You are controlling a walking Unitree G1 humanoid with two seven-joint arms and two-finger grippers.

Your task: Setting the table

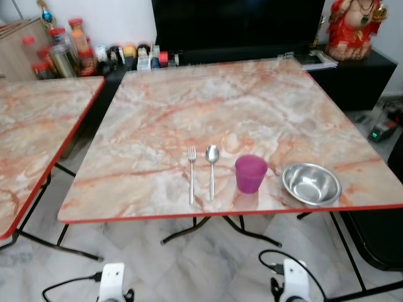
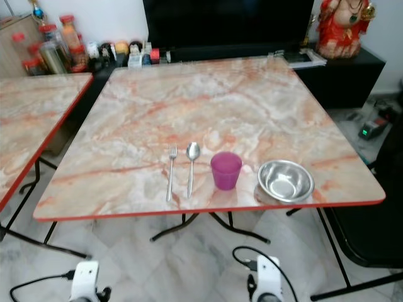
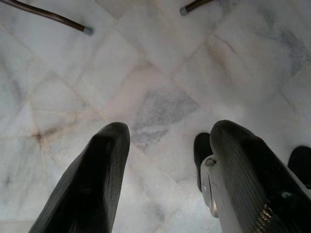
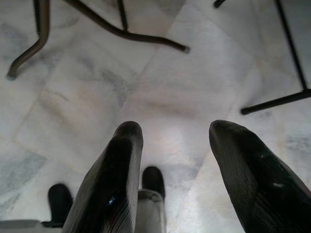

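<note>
You are looking down at a marble-patterned folding table (image 1: 189, 107) with a red edge, and the setting sits in a row near its front edge: a steel fork (image 1: 191, 174) and a steel spoon (image 1: 212, 168) lie side by side, handles toward you, close but apart; just right of the spoon stands a purple cup (image 1: 250, 173), upright, and right of that a shiny steel bowl (image 1: 311, 184) rests close to the table's front right corner. Both arms hang low below the table edge. In the left wrist view the left gripper (image 3: 167, 141) points at the pale marble floor (image 3: 160, 73) with its two black fingers spread and nothing between them; the right gripper (image 4: 177, 138) likewise hangs over the floor, fingers parted and empty, with the table's dark metal legs (image 4: 121, 29) beyond it. A second matching table (image 1: 38, 132) is cut off at the left. Along the back, jars and bottles (image 1: 63, 50) crowd a low dark unit, too small to read, beside a black screen (image 1: 239, 25) cut off at the top and a red and gold figurine (image 1: 354, 28), only partly in frame. A black chair (image 1: 384, 226) is clipped at the right.
</note>
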